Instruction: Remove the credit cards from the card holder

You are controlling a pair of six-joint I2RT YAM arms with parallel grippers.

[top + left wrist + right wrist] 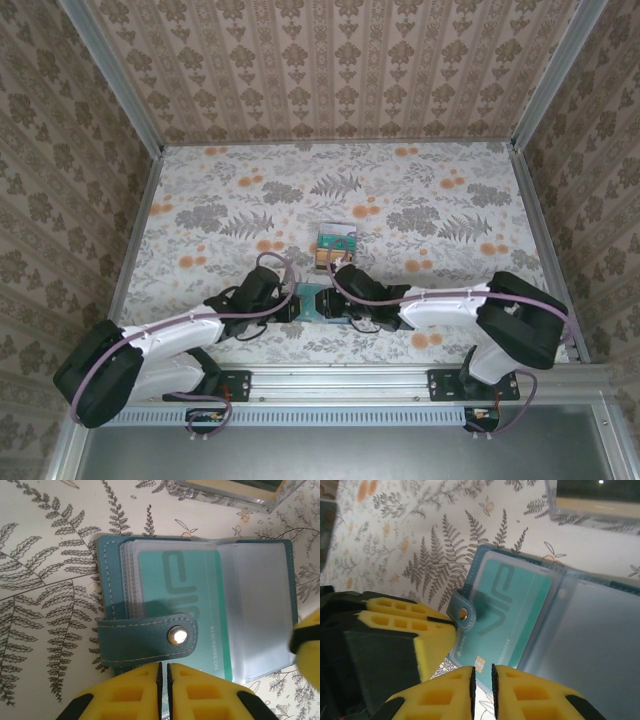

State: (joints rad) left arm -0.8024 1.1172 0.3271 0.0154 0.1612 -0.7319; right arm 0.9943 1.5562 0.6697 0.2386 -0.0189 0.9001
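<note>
The table (pixel 420 190) spreads open beyond both my claws, its walls well off. The card holder (pixel 112 580) lies spread flat, its near edge clenched in my left claw (pixel 162 680). Loose credit cards (pixel 336 248) sit just past it. My right claw (pixel 482 682), fingers pressed nearly together, meets the sleeved teal credit card (pixel 512 605) at its near corner; I cannot tell if it grips.

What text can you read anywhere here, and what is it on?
"VIP": big letters on the teal card in the open card holder.
Small digits along that card's edge: too blurred to read.
Loose cards farther back on the table: print too small to read.
</note>
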